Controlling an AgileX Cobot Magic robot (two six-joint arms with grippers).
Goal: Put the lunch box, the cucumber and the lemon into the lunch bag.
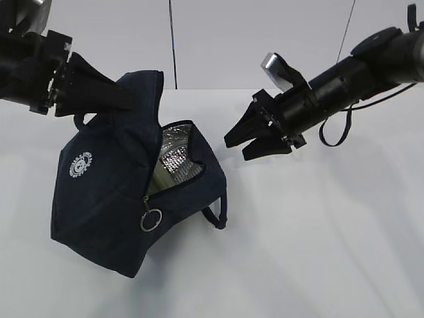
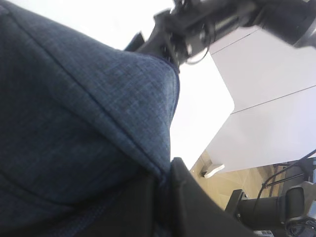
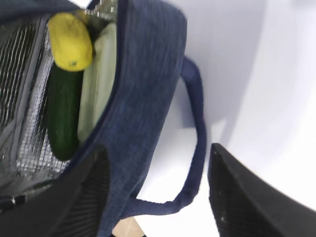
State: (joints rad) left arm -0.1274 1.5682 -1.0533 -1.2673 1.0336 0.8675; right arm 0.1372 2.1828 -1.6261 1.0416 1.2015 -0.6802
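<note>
The navy lunch bag (image 1: 106, 199) leans on the white table with its zipper open and the silver lining showing. My left gripper (image 1: 129, 99) is shut on the fabric at the bag's top edge (image 2: 89, 108), and the jaws (image 2: 165, 173) pinch a fold. Inside the bag lie the yellow lemon (image 3: 72, 42), the dark green cucumber (image 3: 63, 116) and the lunch box (image 3: 98, 84) with its pale green lid, also glimpsed in the exterior view (image 1: 159, 177). My right gripper (image 1: 235, 147) hangs open and empty above and to the right of the opening, its fingers above and to the right of a loop handle (image 3: 197, 128).
A ring pull (image 1: 151, 220) dangles from the zipper on the bag's front. The white table (image 1: 318, 252) stretches to the right and front of the bag. A white wall stands behind. The right arm (image 2: 207, 24) shows beyond the bag in the left wrist view.
</note>
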